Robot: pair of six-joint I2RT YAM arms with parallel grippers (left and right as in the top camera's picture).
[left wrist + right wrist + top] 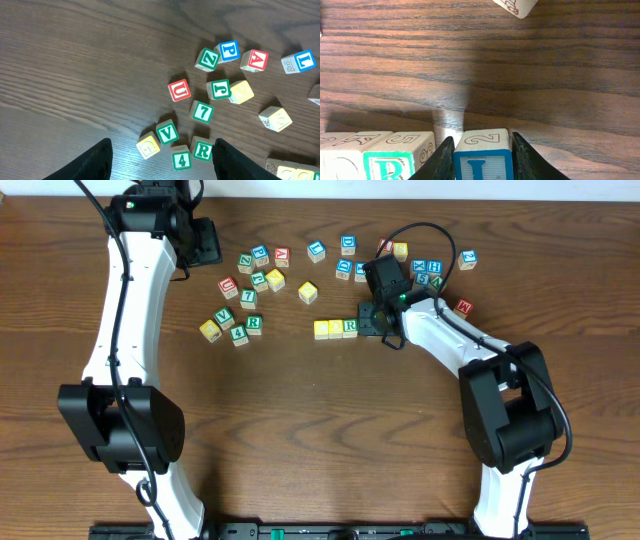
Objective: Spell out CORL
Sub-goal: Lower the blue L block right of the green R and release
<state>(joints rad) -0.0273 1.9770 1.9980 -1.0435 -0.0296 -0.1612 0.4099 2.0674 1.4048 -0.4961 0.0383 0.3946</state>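
From above, two yellow blocks (321,329) and the R block (350,327) sit in a row on the desk (300,430). The left wrist view shows the left fingers (95,160) wide apart and empty. The right wrist view shows the right fingers (442,160) clasping the L block (482,157) just beside the R, so only letting go seems left.

Painted wooden cube (482,150), matt wood-grain table (470,60)

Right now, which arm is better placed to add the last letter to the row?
Right. The right fingers clasp the blue L cube, close beside the R cube it must follow. The left fingers hang open and empty over the loose cubes, farther off.
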